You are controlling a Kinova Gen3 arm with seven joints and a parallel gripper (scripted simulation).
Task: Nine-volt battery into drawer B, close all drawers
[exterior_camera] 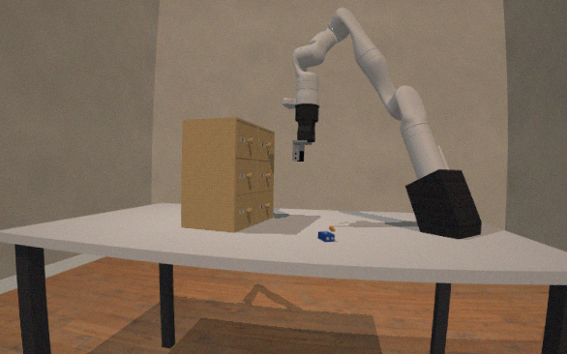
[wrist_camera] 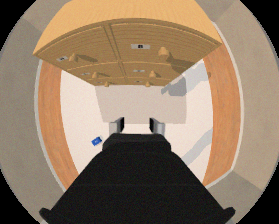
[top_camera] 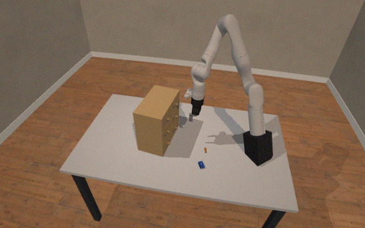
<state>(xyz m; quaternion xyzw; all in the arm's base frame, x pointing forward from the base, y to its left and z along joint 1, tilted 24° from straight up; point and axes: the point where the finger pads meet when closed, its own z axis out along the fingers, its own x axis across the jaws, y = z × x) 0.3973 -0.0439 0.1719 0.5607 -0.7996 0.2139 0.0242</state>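
Note:
The wooden chest [top_camera: 157, 119] stands on the white table, with two columns of three drawers and every drawer pushed in; it also shows in the exterior view [exterior_camera: 227, 173] and at the top of the wrist view [wrist_camera: 126, 43]. The blue nine-volt battery [top_camera: 201, 164] lies on the table in front of the chest, well apart from it, and also shows in the other views [exterior_camera: 326, 236] [wrist_camera: 95, 140]. My gripper [top_camera: 191, 118] [exterior_camera: 299, 152] hangs open and empty in the air in front of the chest's drawer faces, at about the height of the upper drawers, pointing down. The drawer labels are too small to read.
A small orange object [top_camera: 205, 150] [exterior_camera: 332, 227] lies on the table just behind the battery.

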